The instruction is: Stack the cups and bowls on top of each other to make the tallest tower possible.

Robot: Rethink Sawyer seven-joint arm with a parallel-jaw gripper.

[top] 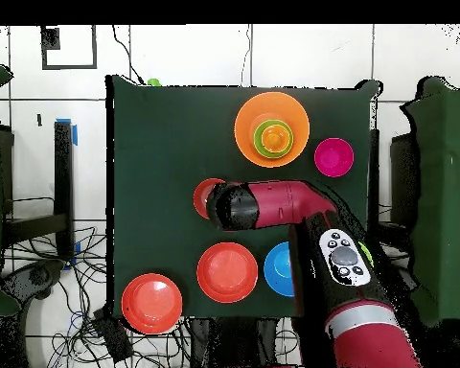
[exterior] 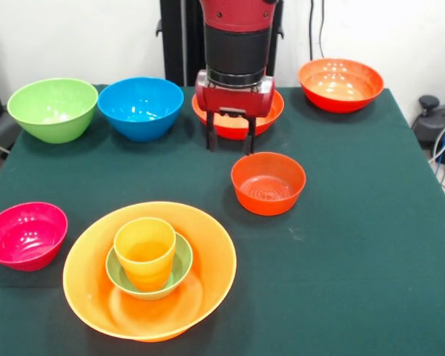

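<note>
The tower stands at the table's front left: the largest orange bowl (exterior: pixel 208 252) holds a small green bowl (exterior: pixel 181 259), and an orange cup (exterior: pixel 144 251) stands upright in that. It also shows in the overhead view (top: pixel 248 129). A small red-orange bowl (exterior: pixel 268 182) sits alone near the table's middle. My gripper (exterior: pixel 230 142) hangs open and empty above the table, just behind and left of that bowl. In the overhead view the arm hides the gripper and most of the small red-orange bowl (top: pixel 201 195). A small green thing (top: pixel 154 82) at the table's edge may be the green cup.
A green bowl (exterior: pixel 53 109) and a blue bowl (exterior: pixel 141 107) stand at the back left. A red-orange bowl (exterior: pixel 274 111) sits behind the gripper, and another (exterior: pixel 340 84) is at the back right. A pink bowl (exterior: pixel 25 235) is at the front left edge.
</note>
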